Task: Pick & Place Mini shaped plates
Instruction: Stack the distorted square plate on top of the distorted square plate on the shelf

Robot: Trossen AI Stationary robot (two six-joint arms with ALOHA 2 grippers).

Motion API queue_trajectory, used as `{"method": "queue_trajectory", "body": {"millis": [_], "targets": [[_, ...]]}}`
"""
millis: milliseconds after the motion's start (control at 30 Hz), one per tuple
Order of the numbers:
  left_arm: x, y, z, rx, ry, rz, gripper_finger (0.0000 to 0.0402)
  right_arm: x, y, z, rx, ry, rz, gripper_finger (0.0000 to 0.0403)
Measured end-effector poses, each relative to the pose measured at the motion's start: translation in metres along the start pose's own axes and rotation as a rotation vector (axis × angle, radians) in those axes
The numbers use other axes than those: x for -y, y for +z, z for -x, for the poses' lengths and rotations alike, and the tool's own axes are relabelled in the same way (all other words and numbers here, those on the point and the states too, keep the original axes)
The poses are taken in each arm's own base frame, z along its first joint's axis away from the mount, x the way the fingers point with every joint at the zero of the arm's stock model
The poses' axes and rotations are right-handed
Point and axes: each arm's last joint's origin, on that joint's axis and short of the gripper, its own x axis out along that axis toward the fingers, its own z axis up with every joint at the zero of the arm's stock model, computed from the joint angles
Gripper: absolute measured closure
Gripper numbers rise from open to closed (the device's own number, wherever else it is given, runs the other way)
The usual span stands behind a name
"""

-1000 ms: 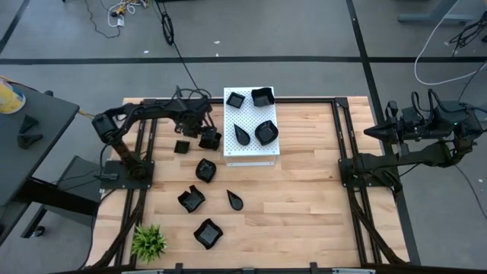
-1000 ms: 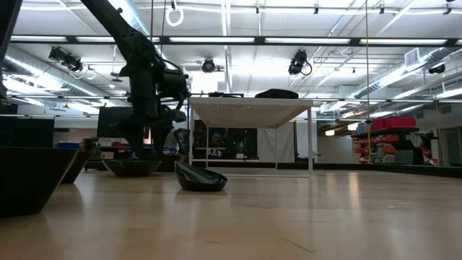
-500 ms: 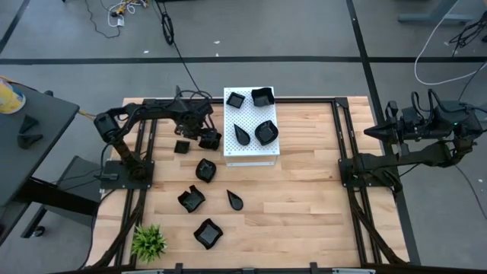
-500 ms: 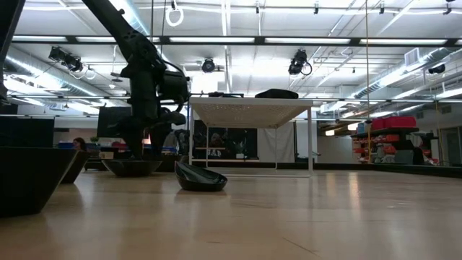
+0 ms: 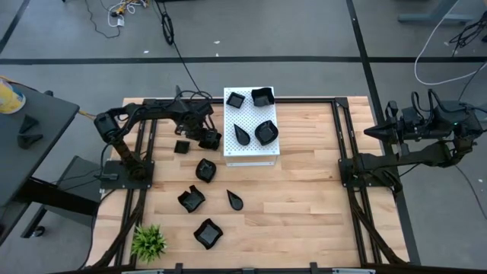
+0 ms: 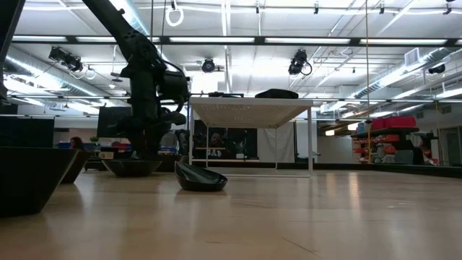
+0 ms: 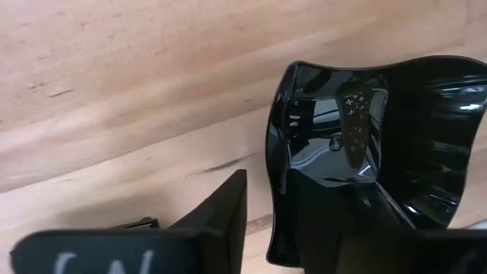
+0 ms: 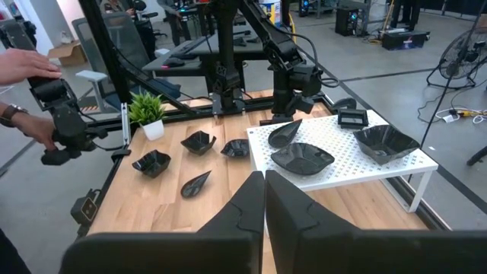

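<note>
Several glossy black mini shaped plates lie on the wooden table, among them a teardrop [image 5: 235, 201] and a wavy one [image 5: 208, 233]; several more sit on the white perforated board [image 5: 251, 152]. My left gripper [image 5: 209, 139] points down beside the board's left edge, open, over another plate [image 7: 380, 144]. One finger [image 7: 221, 221] stands outside this plate's rim [image 7: 272, 164] with a strip of wood showing between; the other is inside the dish. My right gripper [image 8: 264, 205] is shut and raised at the table's right side [image 5: 373, 131].
A small green plant [image 5: 149, 240] stands at the near left corner. The board stands on thin legs [image 6: 312, 162]. Dark rails [image 5: 346, 152] run along both sides of the table. A person's hands [image 8: 30, 68] show beyond the near edge.
My left gripper's fingers have drawn closer together around the plate's rim, while the arm has stayed in place. The plate has not moved.
</note>
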Motion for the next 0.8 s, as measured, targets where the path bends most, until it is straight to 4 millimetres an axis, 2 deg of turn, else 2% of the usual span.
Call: {"method": "queue_trajectory", "body": {"millis": [533, 800], "targets": [[-0.003, -0.005, 0.001, -0.059, 0.02, 0.004, 0.0373, 0.0, 0.0, 0.0, 0.0, 0.0, 0.0, 0.0384], [-0.003, -0.007, 0.016, -0.019, -0.002, -0.001, 0.0385, 0.0, 0.0, 0.0, 0.0, 0.0, 0.0, 0.0384]]}}
